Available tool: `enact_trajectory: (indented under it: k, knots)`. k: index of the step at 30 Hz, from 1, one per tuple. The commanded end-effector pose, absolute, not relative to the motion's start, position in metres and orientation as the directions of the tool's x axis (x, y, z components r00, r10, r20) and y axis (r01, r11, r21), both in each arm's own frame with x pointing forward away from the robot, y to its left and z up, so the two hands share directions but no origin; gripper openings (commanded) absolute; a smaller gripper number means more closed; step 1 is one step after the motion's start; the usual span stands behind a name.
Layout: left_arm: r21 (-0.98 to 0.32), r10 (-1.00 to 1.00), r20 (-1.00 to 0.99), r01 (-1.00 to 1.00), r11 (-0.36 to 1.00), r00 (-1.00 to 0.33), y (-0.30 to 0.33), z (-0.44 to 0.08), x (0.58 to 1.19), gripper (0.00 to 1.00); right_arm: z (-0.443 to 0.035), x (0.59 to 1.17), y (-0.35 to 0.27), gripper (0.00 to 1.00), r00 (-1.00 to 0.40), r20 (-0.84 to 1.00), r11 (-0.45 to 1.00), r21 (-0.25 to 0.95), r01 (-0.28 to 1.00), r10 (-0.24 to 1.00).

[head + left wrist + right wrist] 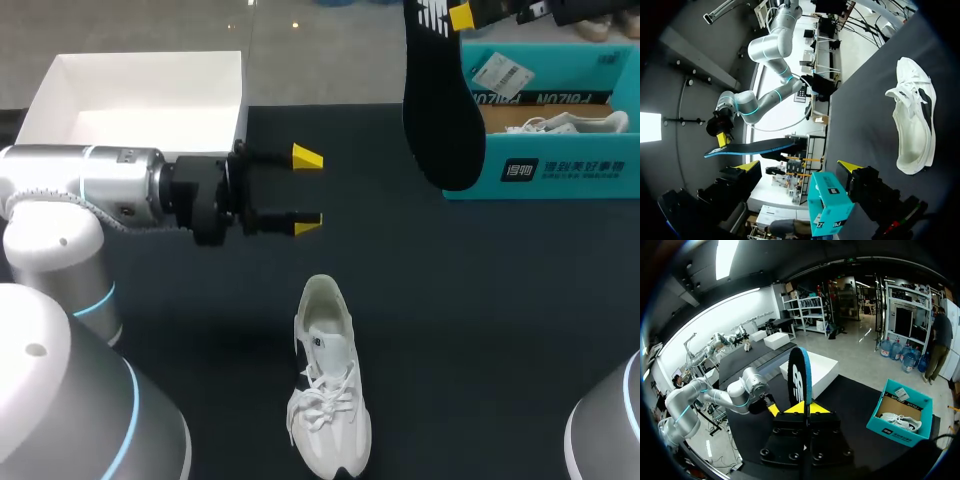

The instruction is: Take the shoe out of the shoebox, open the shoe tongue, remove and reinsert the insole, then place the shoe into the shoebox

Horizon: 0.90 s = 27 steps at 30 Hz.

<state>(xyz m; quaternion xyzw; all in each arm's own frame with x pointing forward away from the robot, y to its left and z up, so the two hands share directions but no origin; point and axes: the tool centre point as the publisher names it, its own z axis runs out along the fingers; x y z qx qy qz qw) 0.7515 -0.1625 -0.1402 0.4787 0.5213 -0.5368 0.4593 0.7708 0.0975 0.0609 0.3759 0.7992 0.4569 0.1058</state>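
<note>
The right claw (800, 409) is clamped on the black insole (440, 105) and holds it upright in the air by the left end of the teal shoebox (560, 172). The left claw (307, 190) hangs empty over the dark surface (480, 300), fingers apart. The white shoe (328, 385) lies on the surface near the left claw, on the robot's side of it.

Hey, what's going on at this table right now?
The right tool holds the black insole up in the air beside the teal shoebox. The white shoe lies on the table, out of the box. The left tool hovers open above the table, holding nothing. A second shoe sits in the shoebox.
</note>
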Motion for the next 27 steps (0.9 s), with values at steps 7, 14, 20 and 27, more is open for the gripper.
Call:
enact_trajectory:
  k: [7, 14, 20, 27]
  knots:
    - [-0.118, 0.004, -0.993, 0.992, -0.036, -0.118, -0.163, -0.141, 0.752, 1.00, 0.061, 0.773, 0.100, 0.00, -0.693, 0.175, 0.300, 0.808, 0.507, 0.699]
    - [-0.118, 0.004, -0.993, 0.992, -0.036, -0.118, -0.163, -0.141, 0.752, 1.00, 0.061, 0.773, 0.100, 0.00, -0.693, 0.175, 0.300, 0.808, 0.507, 0.699]
    - [-0.118, 0.004, -0.993, 0.992, -0.036, -0.118, -0.163, -0.141, 0.752, 1.00, 0.052, 0.772, 0.093, 0.00, -0.700, 0.250, 0.268, 0.797, 0.541, 0.669]
    - [-0.118, 0.004, -0.993, 0.992, -0.036, -0.118, -0.163, -0.141, 0.752, 1.00, 0.034, 0.767, 0.103, 0.00, -0.677, 0.391, 0.229, 0.737, 0.636, 0.623]
